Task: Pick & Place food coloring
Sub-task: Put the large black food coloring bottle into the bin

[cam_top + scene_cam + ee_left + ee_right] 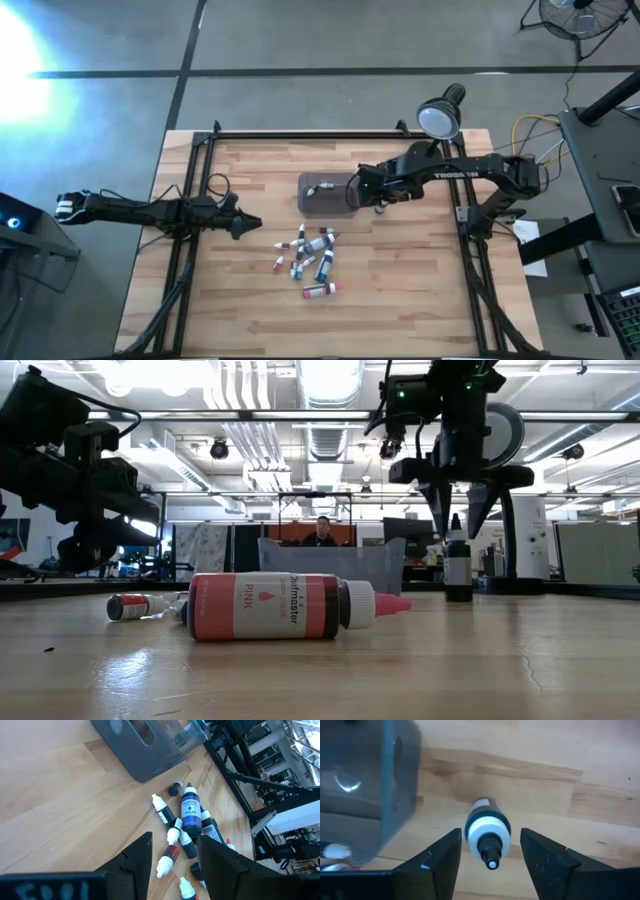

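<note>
The left gripper [243,224] is hovering with jaws apart, holding nothing, beside the food coloring [310,257]: tiny bottles lying clustered, white-capped, with pink, violet and dark bodies. Right of the grey tray [327,193], the right gripper [380,207] is straddling one upright dark bottle [487,827], fingers apart.

We see a pale wood-grain surface [400,290] with a translucent grey tray [322,205]. The nearest food coloring bottle [285,606] is pink with a dark band and white collar. Another [190,812] has a blue violet-labelled body and red tip. The upright bottle [487,831] is dark with a white cap. Both tools are black.
</note>
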